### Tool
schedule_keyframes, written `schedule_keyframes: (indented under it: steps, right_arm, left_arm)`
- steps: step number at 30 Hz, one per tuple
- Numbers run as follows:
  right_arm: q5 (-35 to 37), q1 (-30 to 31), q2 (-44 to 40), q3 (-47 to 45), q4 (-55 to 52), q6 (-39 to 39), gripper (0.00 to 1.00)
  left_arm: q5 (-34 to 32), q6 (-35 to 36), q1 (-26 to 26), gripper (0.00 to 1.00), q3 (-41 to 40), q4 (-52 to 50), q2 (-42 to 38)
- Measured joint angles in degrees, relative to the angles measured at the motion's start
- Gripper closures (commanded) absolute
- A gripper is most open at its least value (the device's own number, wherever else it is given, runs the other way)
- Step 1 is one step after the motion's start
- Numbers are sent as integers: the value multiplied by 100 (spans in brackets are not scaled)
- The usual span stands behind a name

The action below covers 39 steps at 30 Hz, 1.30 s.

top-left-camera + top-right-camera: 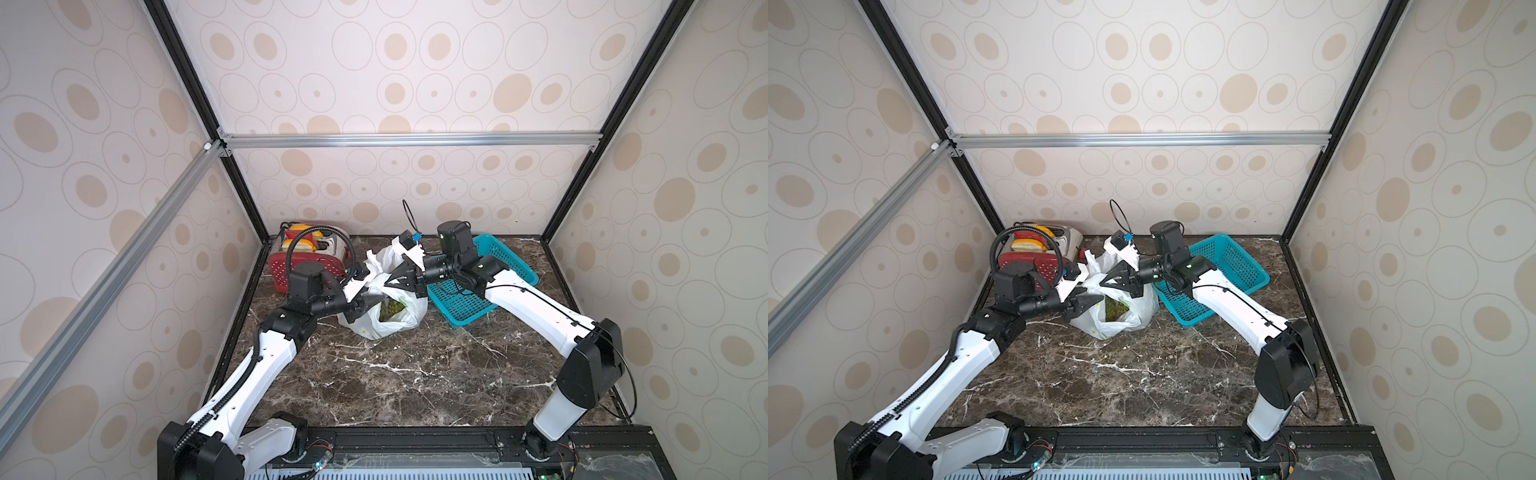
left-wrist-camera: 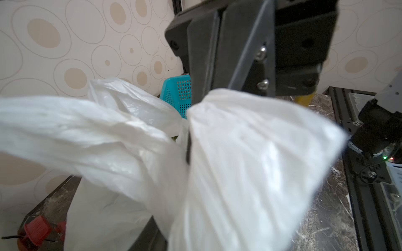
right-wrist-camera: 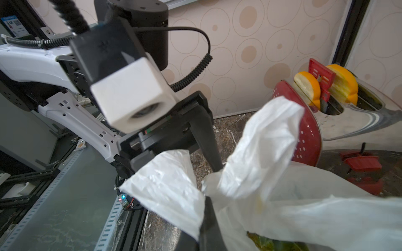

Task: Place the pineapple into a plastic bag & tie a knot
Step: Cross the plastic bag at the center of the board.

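The plastic bag (image 1: 384,328) (image 1: 1100,326) stands on the marble table at the back middle, and the pineapple (image 1: 391,309) (image 1: 1115,308) (image 3: 278,244) shows green and yellow through its mouth. My right gripper (image 1: 390,281) (image 3: 206,208) is shut on one white handle strip just above the bag's mouth. My left gripper (image 1: 376,300) (image 1: 1096,301) faces it from the left side. Its jaws stand apart in the right wrist view, with another handle strip (image 3: 165,182) draped over one of them. The bag (image 2: 250,163) hides the left jaws in their own view. The strips cross loosely; a knot is not in view.
A teal mesh basket (image 1: 486,274) (image 1: 1221,274) (image 2: 178,95) sits right of the bag, under my right forearm. A red and silver toaster (image 1: 307,253) (image 3: 348,117) holding orange slices stands in the back left corner. Small red parts (image 3: 361,163) lie beside it.
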Motion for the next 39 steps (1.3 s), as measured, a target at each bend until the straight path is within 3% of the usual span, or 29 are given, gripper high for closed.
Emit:
schedule_keyframes:
  steps: [7, 15, 19, 22, 24, 26, 29, 31, 35, 39]
  right_arm:
    - [197, 0, 140, 0, -94, -155, 100]
    - [190, 17, 214, 133, -348, -367, 100]
    - [188, 20, 214, 138, -407, -422, 100]
    - [179, 22, 214, 140, -501, -501, 100]
    - [192, 22, 214, 160, -599, -562, 94]
    - [219, 17, 208, 170, -697, -640, 81]
    - [367, -48, 184, 170, -780, -680, 57]
    - [389, -122, 116, 142, -835, -673, 47]
    - [380, -269, -306, -87, -879, -424, 39]
    - [428, -367, -651, -63, -831, 267, 38]
  left_arm:
    - [79, -101, 0, 42, -151, 153, -136]
    - [227, -297, 0, 49, -140, 411, -72]
    - [297, -321, 0, 59, -98, 407, 37]
    - [286, -330, 2, 73, -61, 393, 87]
    - [249, -308, 15, 82, -52, 385, 94]
    - [203, -249, 17, 91, -48, 369, 94]
    - [236, -144, 4, 94, -42, 284, 76]
    - [227, -94, 2, 94, -37, 291, 72]
    - [247, -13, 0, 93, -37, 286, 72]
    - [345, 79, 0, 92, -37, 286, 92]
